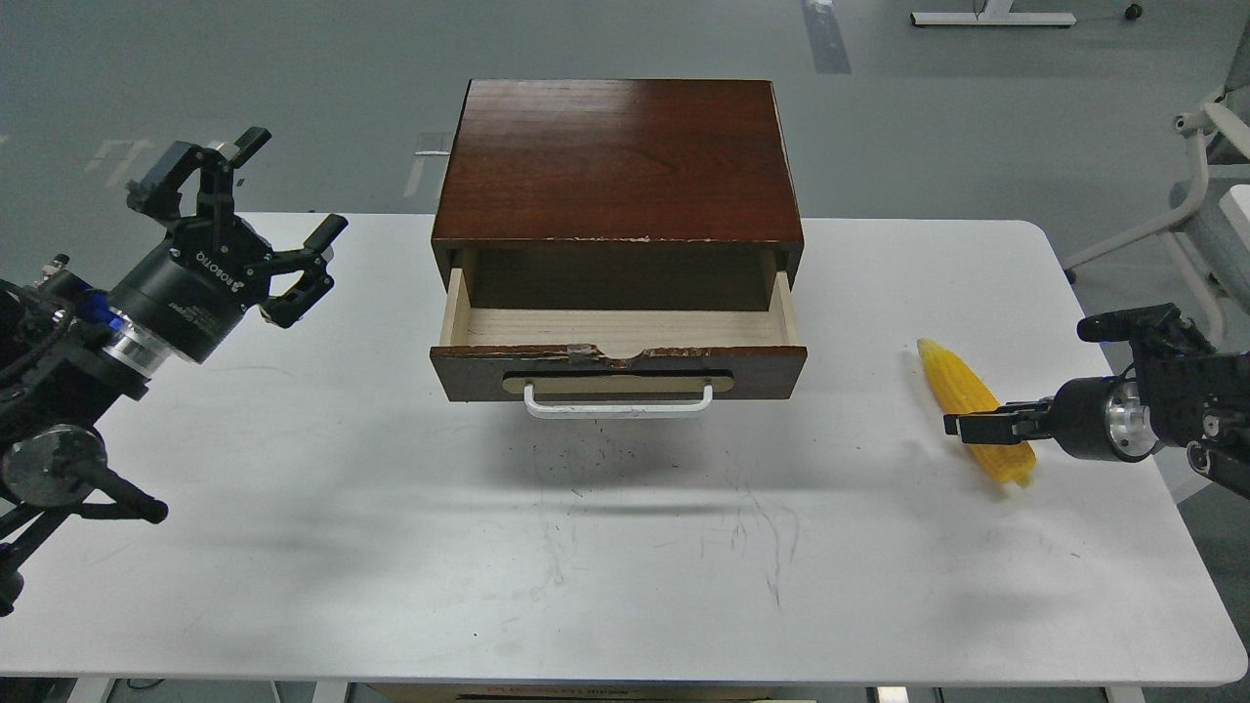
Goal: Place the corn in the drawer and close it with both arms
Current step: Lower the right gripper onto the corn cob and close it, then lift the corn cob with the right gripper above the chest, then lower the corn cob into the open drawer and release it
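At the right of the frame our right gripper (962,426) reaches in over the lower half of the corn (962,395). It shows edge-on as one dark bar, so we cannot tell whether its fingers are wide or narrow, nor whether they touch the cob yet. Our left gripper (256,210) hangs at upper left with its fingers (325,232) spread wide, holding nothing, well apart from the cabinet (617,161).

The corn lies on the white bench (586,547) at right centre, slanted, its narrow tip toward the top of the frame and its thick end toward the lower right. It sits well apart from the drawer (617,369), which stands pulled out at centre, its pale wood inside bare and the white handle (617,402) facing us.

We judge the step in hand to be the grasp on the corn. To do it well we should set the fingers across the cob, not along it, close to its middle so that it does not swing once lifted. The toy surface looks smooth and tapered, so a grip near the narrow tip would likely slip. We should close gently, lift clear of the bench, and bring the cob in above the drawer front, turned to lie along the drawer's width.
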